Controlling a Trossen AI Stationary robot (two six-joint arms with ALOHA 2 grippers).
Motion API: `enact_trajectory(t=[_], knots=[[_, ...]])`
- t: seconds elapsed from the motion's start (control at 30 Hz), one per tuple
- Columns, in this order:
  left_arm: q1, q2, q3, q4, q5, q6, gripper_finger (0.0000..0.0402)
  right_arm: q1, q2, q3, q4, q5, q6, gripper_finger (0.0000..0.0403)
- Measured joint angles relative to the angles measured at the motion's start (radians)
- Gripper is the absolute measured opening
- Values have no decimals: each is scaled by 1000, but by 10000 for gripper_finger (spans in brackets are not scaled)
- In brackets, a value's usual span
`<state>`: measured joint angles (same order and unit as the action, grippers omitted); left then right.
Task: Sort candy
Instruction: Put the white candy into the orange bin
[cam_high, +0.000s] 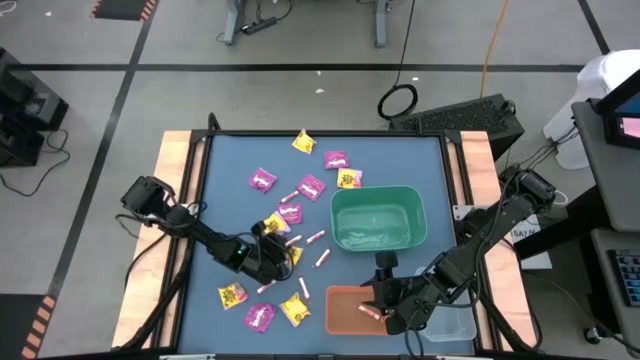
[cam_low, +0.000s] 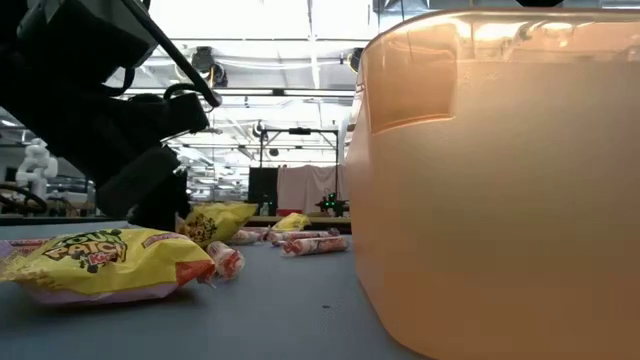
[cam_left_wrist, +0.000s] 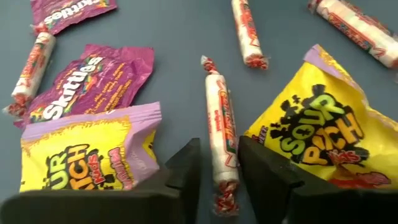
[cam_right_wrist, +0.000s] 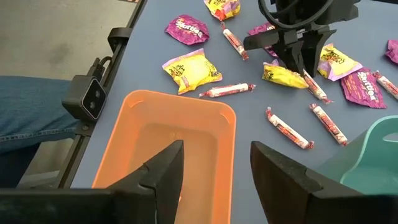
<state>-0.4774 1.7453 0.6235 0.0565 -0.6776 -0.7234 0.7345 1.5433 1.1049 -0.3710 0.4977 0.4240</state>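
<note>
The left wrist view shows the left gripper (cam_left_wrist: 219, 168) down on the desk (cam_left_wrist: 174, 37) with a thin pink-and-white candy stick (cam_left_wrist: 220, 127) lying right between its two fingers (cam_left_wrist: 186, 165). The fingers sit close on each side of the stick, but I cannot tell if they are pinching it yet or just about to.

That stick looks very light and small. It seems a bit stiff in the middle, with soft twisted paper at each end. The shiny wrap could be slippery, so I think it might roll or slide out. The best spot to hold it looks like the middle, a little past where the fingers are now, not the floppy ends.

Just beside one finger is a yellow packet (cam_left_wrist: 87, 155), and just beside the other is a second yellow packet (cam_left_wrist: 317, 134). They look flat, soft and crinkly. A purple packet (cam_left_wrist: 93, 81) lies a little past the fingers. More sticks lie farther off.

The right gripper (cam_right_wrist: 214, 171) waits over the orange bin (cam_right_wrist: 180, 106) with its fingers spread apart and nothing in them.
</note>
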Motion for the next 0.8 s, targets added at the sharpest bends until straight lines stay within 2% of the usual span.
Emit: enact_trajectory(t=[0.17, 0.37, 0.53, 0.7, 0.8], knots=[[-1, 0, 1, 2, 8, 7, 41, 0, 0, 0, 0, 0, 0, 176], [-2, 2, -1, 24, -5, 8, 41, 0, 0, 0, 0, 0, 1, 176], [-3, 5, 8, 28, -31, 11, 65, 0, 0, 0, 0, 2, 1, 176], [-3, -6, 45, 26, -37, 83, 51, 0, 0, 0, 2, 11, 0, 176], [-3, -35, 65, 28, -49, 128, 48, -1, 0, 0, 2, 54, -5, 176]])
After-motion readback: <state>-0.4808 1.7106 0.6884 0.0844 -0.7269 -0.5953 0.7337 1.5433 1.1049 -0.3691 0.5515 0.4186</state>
